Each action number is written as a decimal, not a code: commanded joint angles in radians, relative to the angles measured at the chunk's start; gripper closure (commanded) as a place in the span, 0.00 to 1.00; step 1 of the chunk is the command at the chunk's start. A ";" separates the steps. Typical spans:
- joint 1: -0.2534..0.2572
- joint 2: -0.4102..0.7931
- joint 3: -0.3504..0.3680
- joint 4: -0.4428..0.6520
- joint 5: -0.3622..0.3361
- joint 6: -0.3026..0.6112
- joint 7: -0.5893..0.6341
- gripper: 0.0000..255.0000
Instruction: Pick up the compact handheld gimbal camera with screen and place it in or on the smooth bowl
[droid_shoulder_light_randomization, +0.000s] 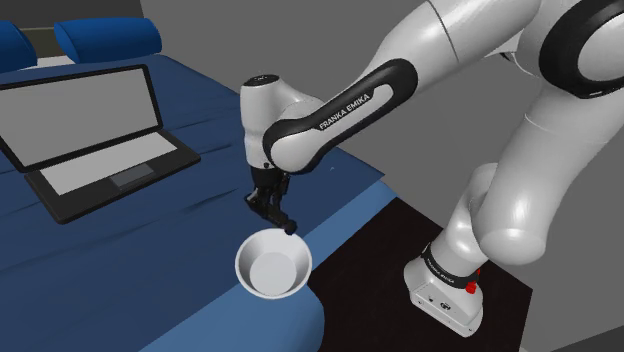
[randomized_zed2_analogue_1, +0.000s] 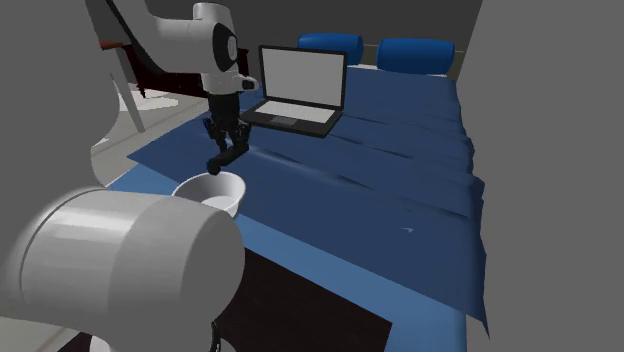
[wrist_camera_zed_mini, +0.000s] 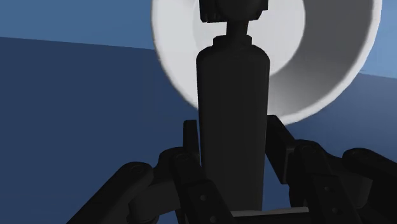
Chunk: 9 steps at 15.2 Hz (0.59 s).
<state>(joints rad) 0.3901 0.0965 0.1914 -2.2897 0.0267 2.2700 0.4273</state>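
Black slim-handled gimbal camera (wrist_camera_zed_mini: 232, 114) hangs clamped in the end effector (droid_shoulder_light_randomization: 268, 203) just above the smooth white bowl (droid_shoulder_light_randomization: 252, 252); centre it over that bowl, lower gently, then release.

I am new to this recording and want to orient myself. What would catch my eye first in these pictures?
First comes the black tool, which clasps a black gimbal camera just above a white bowl near the edge of the bed. Next is the open laptop lying on the blue bed cover, with two blue pillows behind it.
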 joint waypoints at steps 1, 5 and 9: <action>0.028 -0.041 0.026 -0.049 0.016 0.010 0.044 1.00; 0.073 -0.082 0.071 -0.113 0.041 0.038 0.115 1.00; 0.074 -0.038 0.071 -0.125 0.029 0.093 0.123 1.00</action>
<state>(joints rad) 0.4638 0.0465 0.2624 -2.4096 0.0588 2.3456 0.5476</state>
